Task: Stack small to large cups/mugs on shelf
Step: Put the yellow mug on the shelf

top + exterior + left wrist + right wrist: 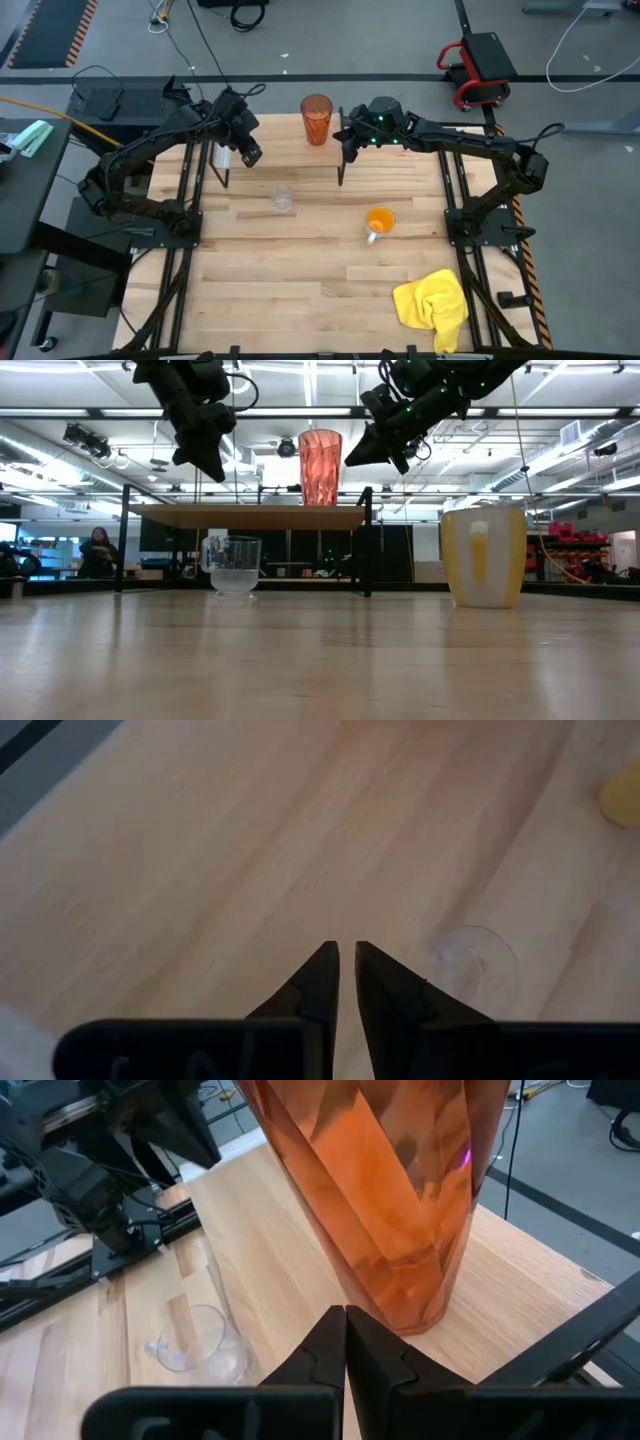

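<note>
looking straight down from the high view, the tall translucent orange-red ribbed tumbler (316, 118) is standing on the small raised light-wood shelf on thin black legs (280, 140), toward its back edge. the right gripper (352, 137) is hovering just beside the tumbler and the left gripper (247, 150) is hanging over the shelf's opposite end. the small clear glass (283, 199) is sitting on the tabletop just in front of the shelf, and the orange mug with a pale handle (379, 222) is farther forward; a crumpled yellow cloth (435, 305) is lying well apart from the shelf.

in the low view the tumbler (320, 466) is standing upright on the shelf (250, 517), both grippers are hanging above the board, and the glass (234, 566) is showing below the shelf's board.

the left wrist view is showing the left gripper (346, 960) empty, its fingers nearly together with a thin gap, above bare wood with the glass (478, 960) nearby.

the right wrist view is showing the right gripper (345, 1326) with its fingers pressed together, holding nothing, just short of the tumbler (385, 1190).

the step in hand is probably fetching the glass: the left fingers should be spreading wide before descending, then closing on the glass wall gently, since clear glass is slippery.
</note>
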Motion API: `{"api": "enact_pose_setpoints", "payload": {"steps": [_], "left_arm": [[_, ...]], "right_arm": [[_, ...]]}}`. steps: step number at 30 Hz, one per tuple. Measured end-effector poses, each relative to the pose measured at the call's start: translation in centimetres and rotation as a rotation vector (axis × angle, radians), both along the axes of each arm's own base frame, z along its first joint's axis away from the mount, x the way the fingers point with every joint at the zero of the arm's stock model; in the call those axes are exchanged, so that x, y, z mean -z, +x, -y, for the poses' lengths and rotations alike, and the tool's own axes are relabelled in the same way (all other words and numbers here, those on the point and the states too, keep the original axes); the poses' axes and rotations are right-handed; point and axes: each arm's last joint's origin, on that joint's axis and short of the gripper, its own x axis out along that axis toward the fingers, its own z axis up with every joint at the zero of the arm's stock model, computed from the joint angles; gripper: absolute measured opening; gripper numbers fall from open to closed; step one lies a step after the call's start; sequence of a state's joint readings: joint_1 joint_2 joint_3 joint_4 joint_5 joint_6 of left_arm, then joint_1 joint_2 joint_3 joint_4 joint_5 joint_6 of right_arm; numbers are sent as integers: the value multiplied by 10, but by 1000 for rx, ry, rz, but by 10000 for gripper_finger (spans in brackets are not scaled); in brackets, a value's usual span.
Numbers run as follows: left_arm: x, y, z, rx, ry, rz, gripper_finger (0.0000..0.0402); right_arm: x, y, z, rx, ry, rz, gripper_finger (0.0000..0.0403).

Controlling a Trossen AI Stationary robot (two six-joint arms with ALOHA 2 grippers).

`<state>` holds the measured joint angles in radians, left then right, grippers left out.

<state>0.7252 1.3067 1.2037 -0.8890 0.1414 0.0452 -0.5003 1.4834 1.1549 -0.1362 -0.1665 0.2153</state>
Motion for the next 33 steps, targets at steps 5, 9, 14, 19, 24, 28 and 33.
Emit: {"api": "enact_pose_setpoints", "payload": {"steps": [5, 9, 14, 19, 24, 28, 33], "left_arm": [[0, 8, 9, 47, -1, 1, 41], [0, 11, 14, 61, 3, -3, 40], [0, 16, 21, 86, 5, -6, 40], [-3, 18, 29, 107, 6, 6, 37], [-11, 17, 41, 132, 18, 38, 36], [-18, 14, 51, 138, 37, 63, 40], [-27, 8, 65, 143, 67, 85, 35]], "right_arm": [[0, 0, 0, 0, 0, 0, 18], [0, 0, 0, 0, 2, 0, 18], [0, 2, -3, -10, 3, 1, 18], [0, 3, -6, -18, 2, 1, 18], [0, 3, -6, -19, 2, 2, 18], [0, 3, -6, -19, 3, 3, 18], [0, 5, -10, -14, 36, 14, 18]]}}
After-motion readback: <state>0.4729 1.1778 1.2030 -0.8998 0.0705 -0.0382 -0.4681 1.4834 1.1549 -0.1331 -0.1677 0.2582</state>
